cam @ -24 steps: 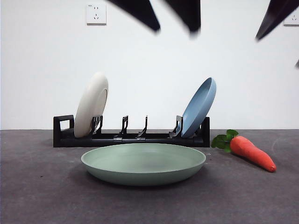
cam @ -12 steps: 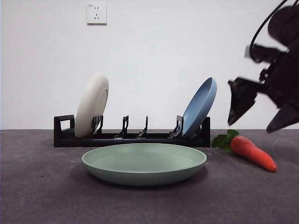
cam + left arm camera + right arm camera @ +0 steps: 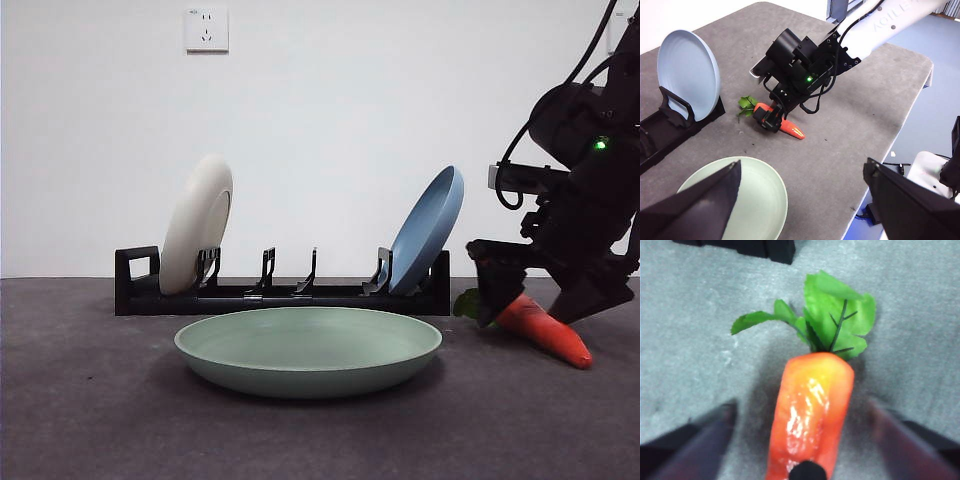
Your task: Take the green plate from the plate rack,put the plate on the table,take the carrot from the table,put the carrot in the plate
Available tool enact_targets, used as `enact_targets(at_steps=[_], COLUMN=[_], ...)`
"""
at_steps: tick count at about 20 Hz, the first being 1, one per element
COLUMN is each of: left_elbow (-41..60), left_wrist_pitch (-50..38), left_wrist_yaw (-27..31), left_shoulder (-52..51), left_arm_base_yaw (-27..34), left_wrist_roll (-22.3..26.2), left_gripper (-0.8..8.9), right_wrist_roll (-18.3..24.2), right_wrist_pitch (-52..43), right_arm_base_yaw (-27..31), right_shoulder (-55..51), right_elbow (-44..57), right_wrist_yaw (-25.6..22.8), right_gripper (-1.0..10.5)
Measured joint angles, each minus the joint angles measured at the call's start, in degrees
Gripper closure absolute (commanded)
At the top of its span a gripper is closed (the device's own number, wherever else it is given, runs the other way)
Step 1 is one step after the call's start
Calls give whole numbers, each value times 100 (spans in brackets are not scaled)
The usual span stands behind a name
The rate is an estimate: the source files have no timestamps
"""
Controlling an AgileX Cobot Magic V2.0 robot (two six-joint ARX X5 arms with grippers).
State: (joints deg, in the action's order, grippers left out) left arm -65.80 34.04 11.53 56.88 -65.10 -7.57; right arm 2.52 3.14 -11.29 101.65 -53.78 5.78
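Note:
The green plate (image 3: 308, 350) lies flat on the table (image 3: 90, 420), in front of the plate rack (image 3: 280, 296). To its right lies the carrot (image 3: 552, 335), leaves toward the rack. My right gripper (image 3: 535, 305) is down over the carrot's thick end. In the right wrist view the carrot (image 3: 810, 405) lies between the two jaws with a gap on each side, so that gripper (image 3: 802, 407) is open. My left gripper (image 3: 802, 170) hangs open and empty high above the table, looking down on the green plate (image 3: 740, 200), the carrot (image 3: 789, 129) and the right gripper (image 3: 771, 117).
A cream-white plate (image 3: 197, 222) leans in the rack's left end and a blue plate (image 3: 428, 228) in its right end, close to the carrot's leaves (image 3: 835, 315). The table's edge (image 3: 892, 132) runs beyond the carrot in the left wrist view.
The right arm has come down from the upper right and now straddles the carrot. The black tips at the top of the front view have gone. Plate and carrot have not moved.

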Motion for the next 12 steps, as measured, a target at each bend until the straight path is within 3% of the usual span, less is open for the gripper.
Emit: enact_targets(at_steps=[4,12], left_elbow=[0,0], left_wrist_pitch=[20,90], left_wrist_yaw=[7,9], left_shoulder=[0,0], left_arm_base_yaw=[0,0], left_wrist_roll=[0,-2], left_gripper=[404,405], right_wrist_roll=[-2,-127], right_wrist_pitch=[-2,481], right_arm_base_yaw=[0,-192], right_shoulder=[0,-544], right_elbow=[0,0], right_wrist_yaw=[11,17], right_gripper=[962,962])
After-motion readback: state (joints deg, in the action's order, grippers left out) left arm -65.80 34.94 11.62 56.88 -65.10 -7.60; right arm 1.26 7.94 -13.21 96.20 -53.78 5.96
